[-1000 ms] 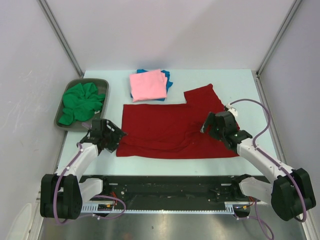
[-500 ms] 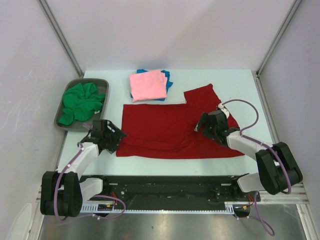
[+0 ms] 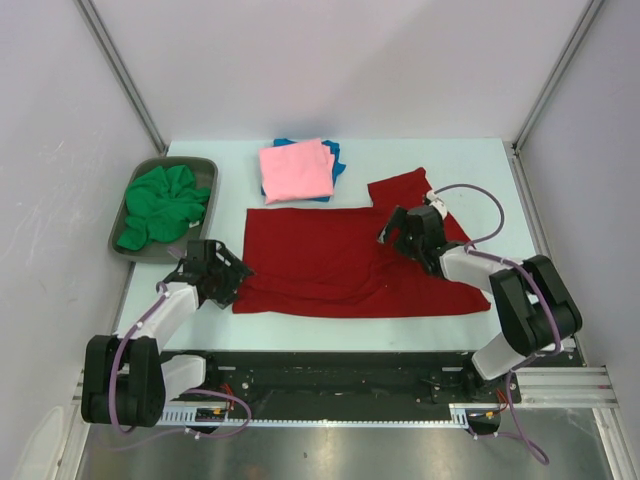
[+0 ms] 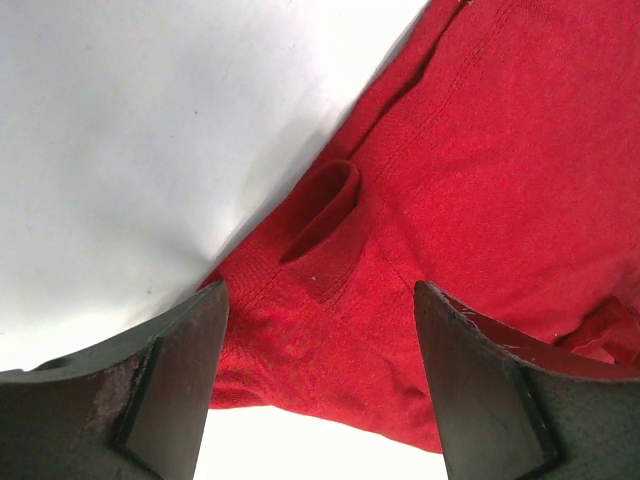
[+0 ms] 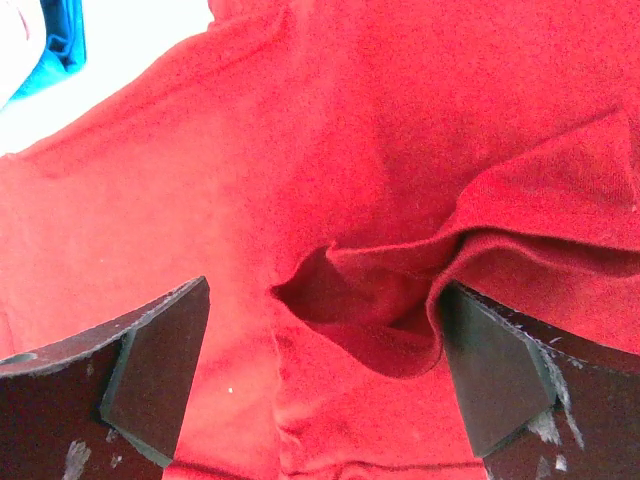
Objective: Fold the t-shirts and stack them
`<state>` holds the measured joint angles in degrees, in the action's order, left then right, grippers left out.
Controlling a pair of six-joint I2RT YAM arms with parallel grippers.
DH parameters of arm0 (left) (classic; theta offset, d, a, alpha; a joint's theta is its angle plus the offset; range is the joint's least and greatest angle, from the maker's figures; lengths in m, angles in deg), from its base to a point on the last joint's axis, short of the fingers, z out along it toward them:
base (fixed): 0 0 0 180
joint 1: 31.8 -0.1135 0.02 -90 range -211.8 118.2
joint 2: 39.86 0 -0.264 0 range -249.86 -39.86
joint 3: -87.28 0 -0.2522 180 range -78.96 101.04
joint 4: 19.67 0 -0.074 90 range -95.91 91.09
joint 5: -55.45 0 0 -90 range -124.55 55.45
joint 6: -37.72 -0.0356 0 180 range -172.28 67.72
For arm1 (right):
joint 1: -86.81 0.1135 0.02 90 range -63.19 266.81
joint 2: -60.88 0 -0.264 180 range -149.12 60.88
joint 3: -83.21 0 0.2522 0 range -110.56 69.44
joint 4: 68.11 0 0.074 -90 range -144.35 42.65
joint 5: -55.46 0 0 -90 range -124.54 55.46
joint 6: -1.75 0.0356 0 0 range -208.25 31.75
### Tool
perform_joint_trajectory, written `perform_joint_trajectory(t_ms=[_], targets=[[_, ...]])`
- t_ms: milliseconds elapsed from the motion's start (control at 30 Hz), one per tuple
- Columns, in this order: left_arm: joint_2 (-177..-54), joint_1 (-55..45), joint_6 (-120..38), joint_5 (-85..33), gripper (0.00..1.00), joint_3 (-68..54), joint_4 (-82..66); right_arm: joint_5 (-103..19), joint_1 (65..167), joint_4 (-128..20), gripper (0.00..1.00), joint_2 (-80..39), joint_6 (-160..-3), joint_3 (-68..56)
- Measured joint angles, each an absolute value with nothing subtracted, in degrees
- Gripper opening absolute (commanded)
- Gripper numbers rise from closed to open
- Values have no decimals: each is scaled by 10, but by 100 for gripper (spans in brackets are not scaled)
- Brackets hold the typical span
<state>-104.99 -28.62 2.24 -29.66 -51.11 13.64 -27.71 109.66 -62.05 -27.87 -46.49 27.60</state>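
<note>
Altogether four t-shirts show in the top view: a dark red shirt (image 3: 330, 265) spread flat in the middle of the frame, a folded pink shirt (image 3: 296, 171) lying on a blue shirt (image 3: 334, 153) at upper centre, and a crumpled green shirt (image 3: 162, 205) in the one grey tray (image 3: 200, 161) at the left. Two grippers are down at the red shirt, one at each end of it. At its lower left corner is the left gripper (image 3: 222, 272); in the left wrist view its jaws stand apart, unclenched, with the shirt's hemmed edge and a small raised loop of cloth between them. At the shirt's right, near the sleeve, is the right gripper (image 3: 392, 232); in the right wrist view its jaws are spread wide, straddling a raised fold of red cloth and gripping nothing.
</note>
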Motion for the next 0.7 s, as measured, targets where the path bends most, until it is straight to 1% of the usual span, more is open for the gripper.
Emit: perform_joint_trajectory(t_ms=[400,700], targets=[[-1051,-286,19,-298,80,-511,134,-279,1097,-734,100,-401,-450,215],[-1047,-286,16,-298,80,-511,135,-274,1108,-752,100,-404,-454,205]])
